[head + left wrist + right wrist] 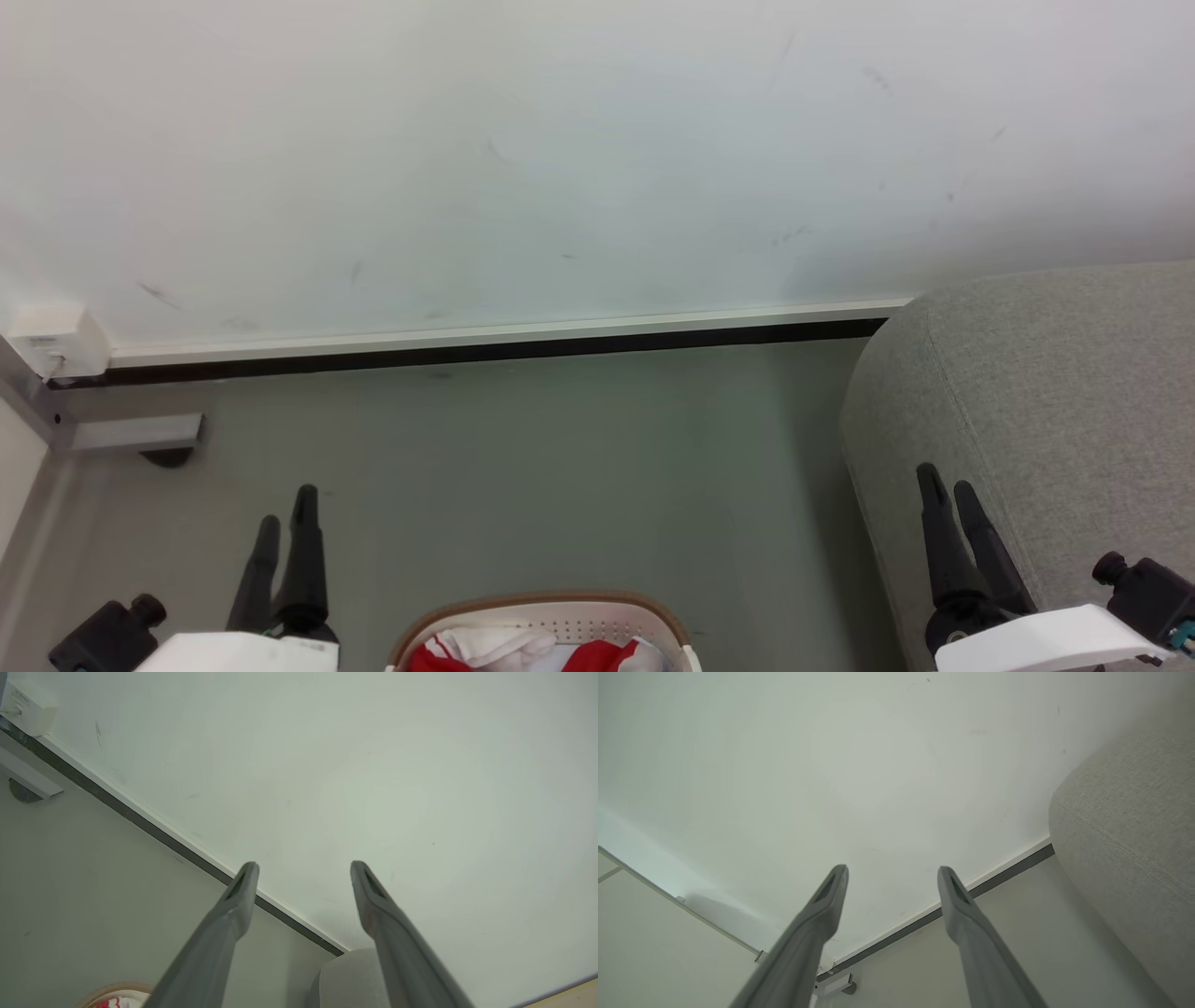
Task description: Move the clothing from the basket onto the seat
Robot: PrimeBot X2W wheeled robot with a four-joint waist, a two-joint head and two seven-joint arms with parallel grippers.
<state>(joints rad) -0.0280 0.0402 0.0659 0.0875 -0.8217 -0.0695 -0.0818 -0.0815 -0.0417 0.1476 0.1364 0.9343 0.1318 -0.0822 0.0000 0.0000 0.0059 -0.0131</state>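
In the head view, the basket (546, 602) sits at six o'clock, an oval of off-white perforated plastic with a brown rim. It holds the clothing (597, 655), crumpled red and white fabric cut off by the bottom edge. The seat (1055, 392), grey woven upholstery with rounded edges, fills three to five o'clock. The left gripper (288, 506) hangs at seven o'clock and the right gripper (944, 479) at four o'clock, both empty. In the left wrist view, the left gripper's smooth dark fingers stand spread wide against the pale wall, with basket and clothing at seven o'clock. In the right wrist view, the right gripper is likewise spread, with the seat at three o'clock. The clothing looks light and limp, likely to sag. A raised fold atop the heap seems the best place to pinch.
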